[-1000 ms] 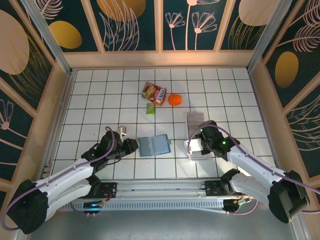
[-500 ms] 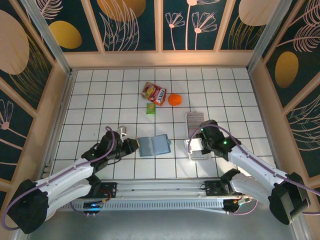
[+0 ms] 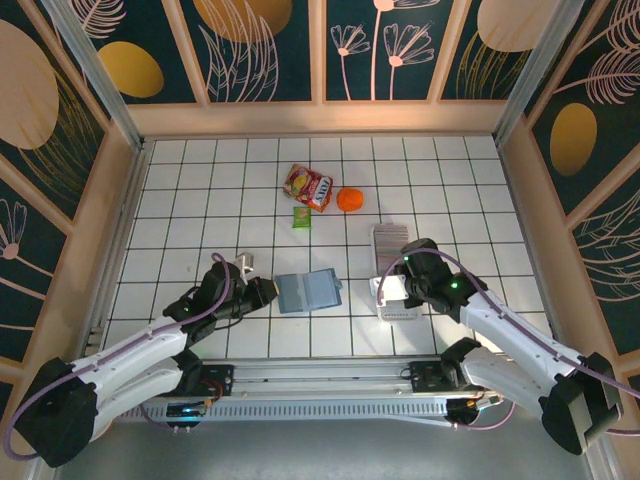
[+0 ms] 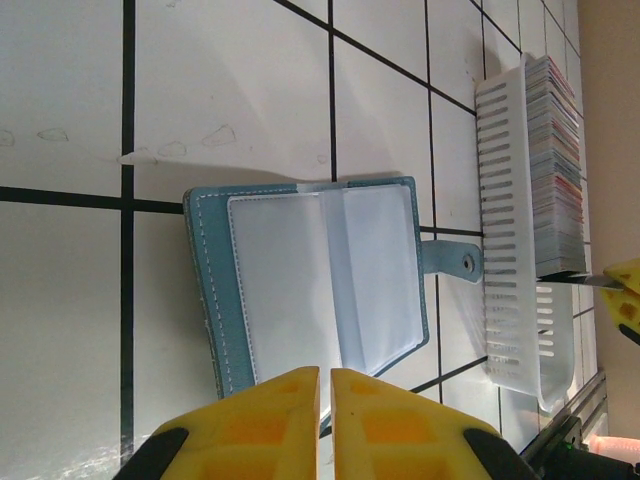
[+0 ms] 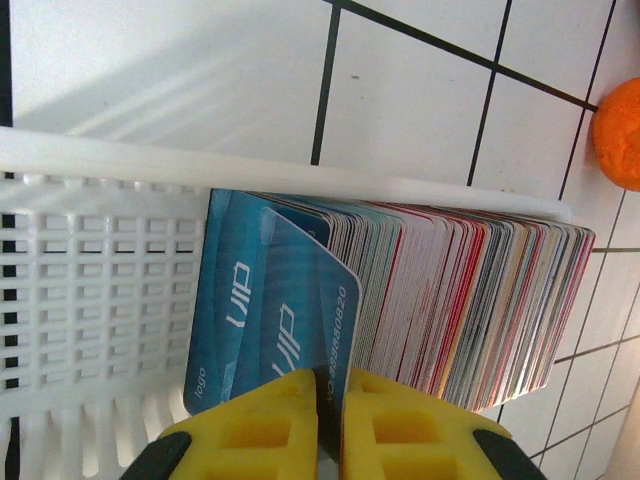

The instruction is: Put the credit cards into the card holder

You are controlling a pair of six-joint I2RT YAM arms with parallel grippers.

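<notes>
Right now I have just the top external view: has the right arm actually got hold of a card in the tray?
Observer: Yes. The right gripper has its jaws closed on the front blue card, marked VIP, of the stack in the white tray.
Operator: Is the card holder open?
Observer: It lies flat and open, no card visible in its clear sleeves.
Operator: And the left side?
Observer: The left gripper has its jaws shut on nothing, beside the holder.
</notes>
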